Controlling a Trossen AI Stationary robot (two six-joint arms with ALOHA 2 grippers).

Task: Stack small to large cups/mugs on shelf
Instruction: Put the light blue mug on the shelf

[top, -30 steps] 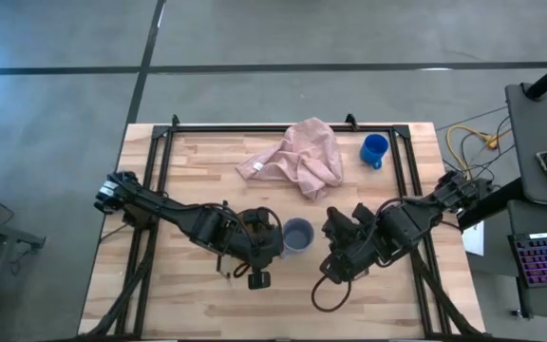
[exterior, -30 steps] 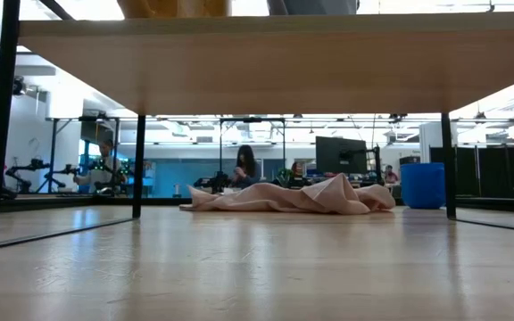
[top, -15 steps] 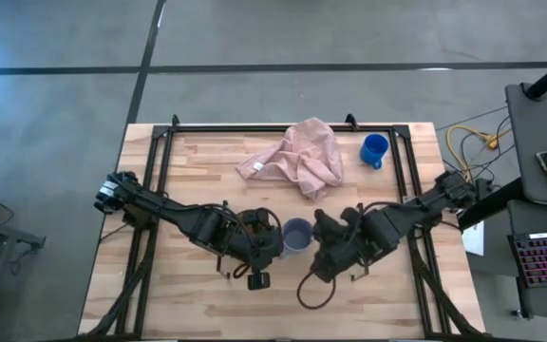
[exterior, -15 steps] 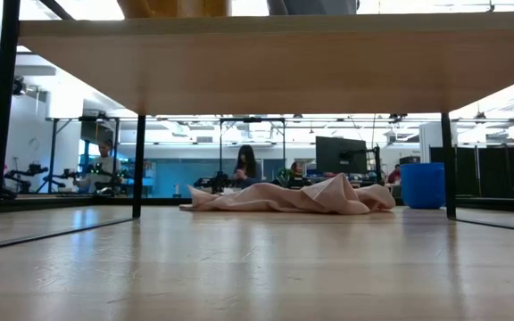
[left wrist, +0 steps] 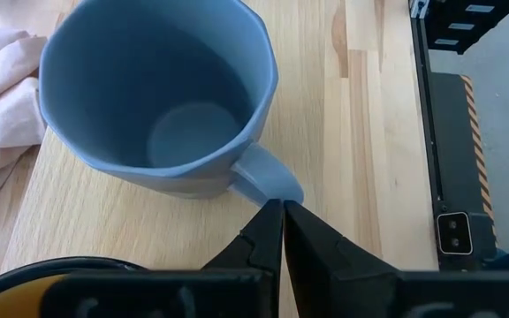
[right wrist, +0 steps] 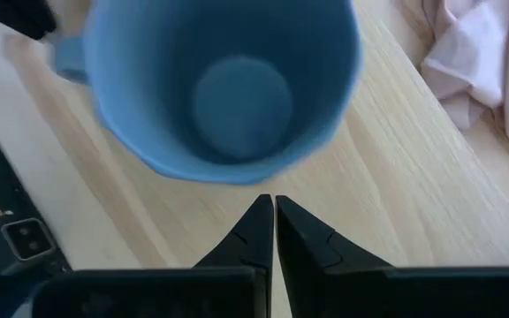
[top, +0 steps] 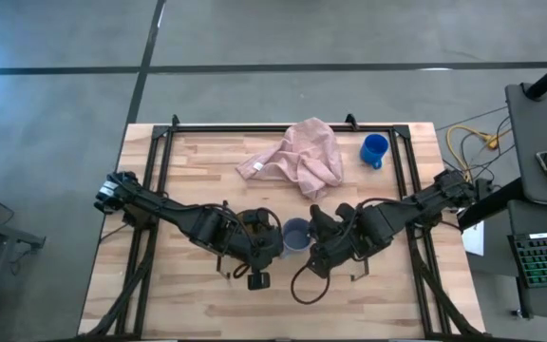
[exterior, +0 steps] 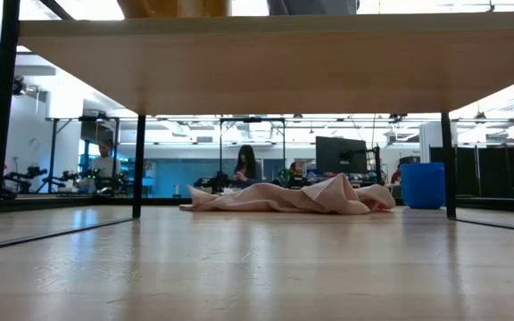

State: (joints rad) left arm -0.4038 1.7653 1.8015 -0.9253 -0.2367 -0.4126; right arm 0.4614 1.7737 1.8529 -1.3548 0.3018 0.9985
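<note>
Behind the wooden shelf (top: 198, 180): pink cloth (top: 297, 159) at 12 o'clock, blue mug (top: 374, 149) at 1; on the shelf, grey mug (top: 296, 234) centre. Left gripper (left wrist: 282, 215) and right gripper (right wrist: 267, 208) flank it, fingers pinched together, empty. You should part one before gripping.

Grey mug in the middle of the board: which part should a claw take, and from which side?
Judging by its pose, take the rim wall of the grey mug from above. It stands upright and open-mouthed, and its handle points toward the left claw, so the right claw faces the clear side.
</note>
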